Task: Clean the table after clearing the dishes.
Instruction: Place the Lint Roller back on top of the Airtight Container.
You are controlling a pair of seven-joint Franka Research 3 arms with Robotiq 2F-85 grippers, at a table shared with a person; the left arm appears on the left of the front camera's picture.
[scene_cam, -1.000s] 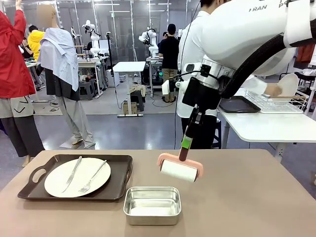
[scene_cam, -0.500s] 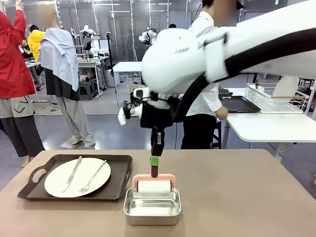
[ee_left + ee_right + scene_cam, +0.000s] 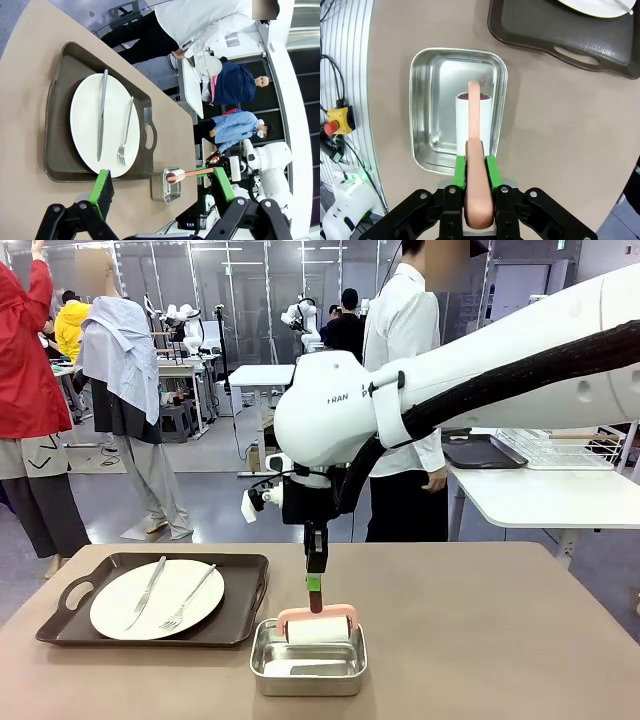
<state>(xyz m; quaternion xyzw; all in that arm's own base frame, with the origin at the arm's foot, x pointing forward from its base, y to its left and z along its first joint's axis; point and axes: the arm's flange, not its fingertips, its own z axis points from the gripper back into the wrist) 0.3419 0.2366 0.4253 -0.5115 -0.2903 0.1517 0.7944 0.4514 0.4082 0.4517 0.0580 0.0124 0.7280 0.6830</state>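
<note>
On the brownish table [image 3: 480,640], a dark handled tray [image 3: 240,570] at the left carries a white plate [image 3: 130,605] with a knife [image 3: 148,592] and fork [image 3: 190,598]. My right gripper [image 3: 314,585] reaches across the middle, shut on the pink handle of a lint roller [image 3: 318,628]. The roller's white roll [image 3: 462,120] hangs over a small steel pan [image 3: 427,100]. My left gripper [image 3: 161,172] hangs open above the table's left end, looking down at the plate [image 3: 90,125] and tray [image 3: 57,100].
A person in a white shirt [image 3: 400,350] stands beyond the far edge. To the right a white table [image 3: 540,495] holds a dark tray [image 3: 482,452] and a wire rack [image 3: 560,448]. The brownish top lies bare right of the steel pan [image 3: 305,683].
My right arm swung left with the lint roller and lowered it toward the steel pan. The person lowered an arm beside the white table.
</note>
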